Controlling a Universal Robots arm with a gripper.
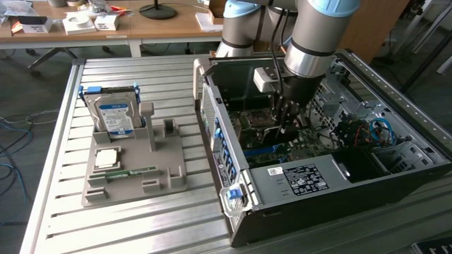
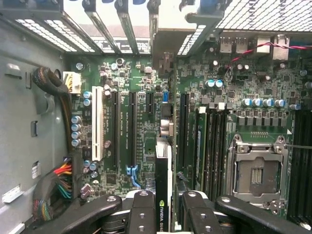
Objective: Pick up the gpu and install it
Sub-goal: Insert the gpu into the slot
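My gripper (image 2: 165, 207) is pinched on the gpu (image 2: 164, 168): in the wrist view the card runs edge-on between my two black fingers (image 2: 141, 209), with its green-lettered label sitting right in the grip. In the exterior view my arm reaches down into the open computer case (image 1: 297, 182), which lies on its side at the exterior view's right edge of the slatted table (image 1: 141, 227), and the gripper (image 1: 286, 124) hangs low over the motherboard (image 1: 310, 140), near the middle of the case. The card points away from me toward the rear wall of the case, and its silver bracket (image 2: 168, 36) stands among the slot covers along that wall. Below it, the gpu lies along the long black expansion slots (image 2: 132, 126), between them and the memory slots (image 2: 214, 141) beside the bare processor socket (image 2: 256, 173). The pick-up is done, as I judge it, since the card is in my grip and well apart from the grey parts tray (image 1: 134, 174) near the table's other edge, where the hard drive (image 1: 115, 115) stands upright and the memory stick (image 1: 130, 172) lies flat. The install is under way but not shown finished. The card looks lined up with a slot, yet its lower edge is hidden behind its own body, so I cannot tell whether it is seated, and I have not let go.
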